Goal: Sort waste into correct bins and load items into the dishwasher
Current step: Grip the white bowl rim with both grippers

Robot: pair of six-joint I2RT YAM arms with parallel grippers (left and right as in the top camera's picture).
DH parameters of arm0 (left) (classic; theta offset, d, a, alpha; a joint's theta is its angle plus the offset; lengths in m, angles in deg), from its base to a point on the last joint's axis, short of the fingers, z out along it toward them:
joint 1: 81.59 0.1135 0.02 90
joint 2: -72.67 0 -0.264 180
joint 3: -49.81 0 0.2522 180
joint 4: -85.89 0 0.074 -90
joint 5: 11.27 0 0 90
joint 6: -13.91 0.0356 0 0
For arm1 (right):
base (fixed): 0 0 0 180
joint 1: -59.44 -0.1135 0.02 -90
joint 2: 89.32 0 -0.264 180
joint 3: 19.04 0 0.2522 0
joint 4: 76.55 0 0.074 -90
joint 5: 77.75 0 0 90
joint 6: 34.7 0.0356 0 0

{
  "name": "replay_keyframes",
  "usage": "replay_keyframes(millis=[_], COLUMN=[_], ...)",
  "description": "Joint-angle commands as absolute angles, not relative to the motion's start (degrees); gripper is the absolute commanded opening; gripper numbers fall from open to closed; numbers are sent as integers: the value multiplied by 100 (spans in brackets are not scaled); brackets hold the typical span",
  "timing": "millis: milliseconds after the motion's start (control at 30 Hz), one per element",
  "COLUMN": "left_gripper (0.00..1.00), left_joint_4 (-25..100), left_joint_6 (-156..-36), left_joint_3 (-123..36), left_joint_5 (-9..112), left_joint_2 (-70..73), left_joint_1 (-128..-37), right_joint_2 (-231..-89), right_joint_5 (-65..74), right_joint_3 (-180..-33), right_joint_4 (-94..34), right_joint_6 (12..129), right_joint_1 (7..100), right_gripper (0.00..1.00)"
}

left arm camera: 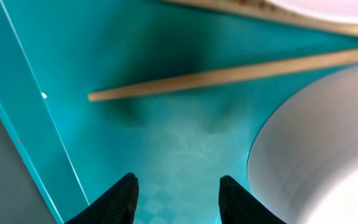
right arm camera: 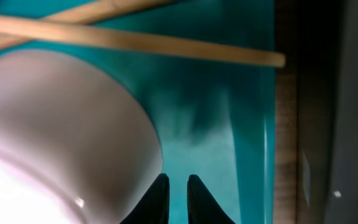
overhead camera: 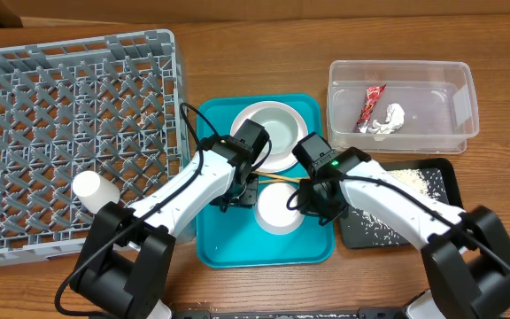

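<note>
At 9 o'clock on the table: grey dish rack [overhead camera: 69, 106], small white cup [overhead camera: 94, 186] lying inside toward its 5 o'clock.

At centre: teal tray [overhead camera: 237, 244]. Carries white plate [overhead camera: 239, 118] at its 12 o'clock with grey-green bowl [overhead camera: 273, 133] set on it, pink bowl [overhead camera: 277, 208] toward 6 o'clock, and two chopsticks [overhead camera: 277, 180] lying between plate and pink bowl.

At 2 o'clock: clear tub [overhead camera: 401, 64], holding red wrapper [overhead camera: 372, 105] and white tissue [overhead camera: 388, 118] side by side.

At 4 o'clock: black tray [overhead camera: 448, 190], rice grains [overhead camera: 410, 182] scattered on it.

At the pink bowl's 9 o'clock: left gripper [left arm camera: 178, 186], low over bare teal floor, fingers partly open, nothing between them, one chopstick end just ahead.

At the bowl's 3 o'clock: right gripper [right arm camera: 176, 193], fingers nearly pressed together with only a sliver of teal between, pinching nothing, just beside the bowl's outer wall.
</note>
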State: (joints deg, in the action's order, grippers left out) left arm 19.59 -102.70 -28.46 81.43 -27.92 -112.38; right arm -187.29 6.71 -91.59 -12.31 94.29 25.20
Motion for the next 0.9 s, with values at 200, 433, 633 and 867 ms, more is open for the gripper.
replay_keyframes(millis=[200,433,633,867], left_gripper=[45,45,45,42], left_joint_4=[2062,2080,2082,2281], left_joint_6=[-10443,-10445,-10438,-10121], left_joint_3=[-2854,-2854,-2852,-2852], left_joint_5=[8342,8316,8204,7706], left_joint_2=[-2834,-3085,-3227,-3227], left_joint_1=[-11260,-11271,-11273,-11275], right_joint_2=[-18795,-18891,-19088,-19101], right_joint_5=[256,534,232,-480], right_joint_3=[-9277,-9240,-9203,-9203], right_joint_4=[-1534,-1517,-1613,-1943], right_joint_6=[9105,9453,9387,8933], right_joint_1=[2490,2490,2490,2490], right_gripper=[13,13,13,13])
